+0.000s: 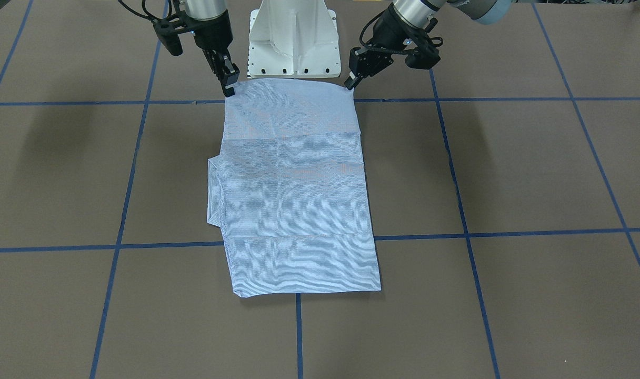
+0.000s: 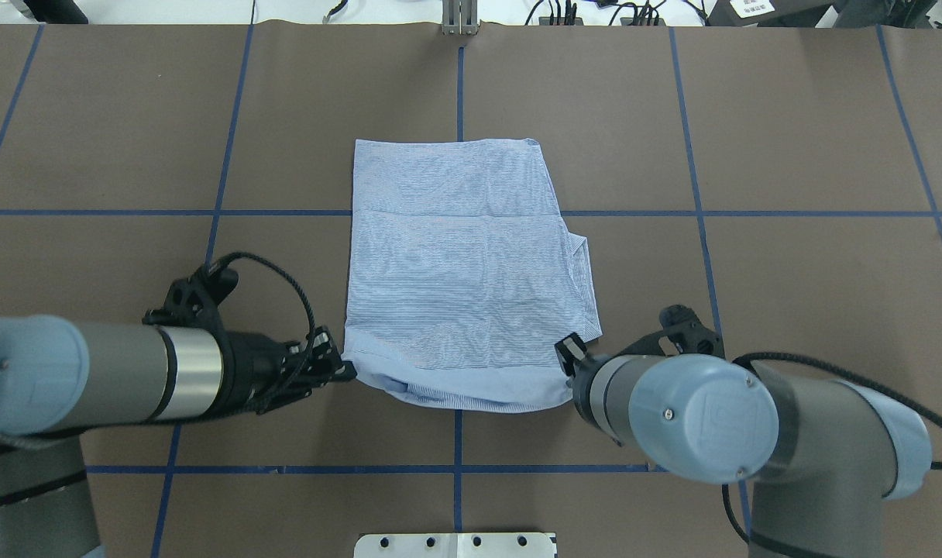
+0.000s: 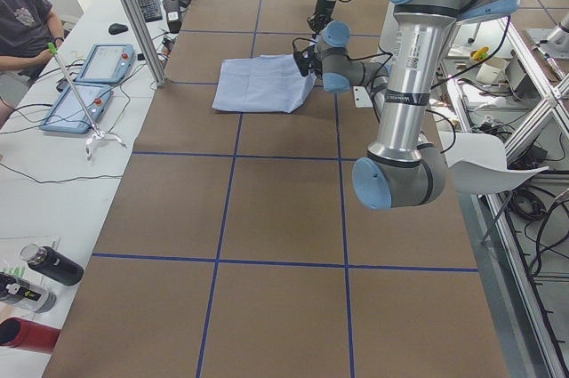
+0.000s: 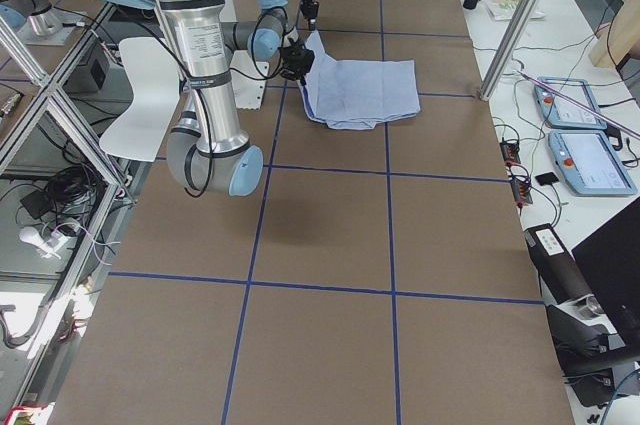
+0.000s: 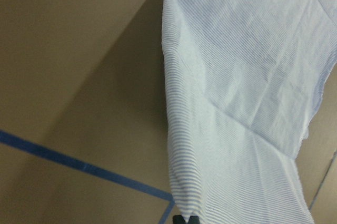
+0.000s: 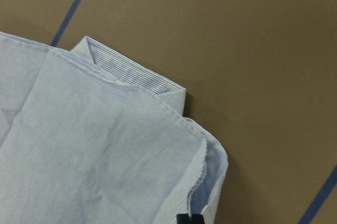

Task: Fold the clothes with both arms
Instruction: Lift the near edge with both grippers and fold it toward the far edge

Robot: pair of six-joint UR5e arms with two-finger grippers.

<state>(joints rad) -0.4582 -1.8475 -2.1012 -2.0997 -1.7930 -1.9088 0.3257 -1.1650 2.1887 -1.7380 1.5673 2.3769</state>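
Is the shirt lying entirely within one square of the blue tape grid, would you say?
No, the shirt covers the crossing of two blue tape lines.

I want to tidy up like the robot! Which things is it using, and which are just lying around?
Using: striped blue shirt; left gripper and right gripper, pinching its corners.
Lying about: black bottle, two tablets, keyboard.

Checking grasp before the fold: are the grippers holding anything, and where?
Both appear to pinch the folded light blue striped shirt: left gripper at one robot-side corner, right gripper at the other.
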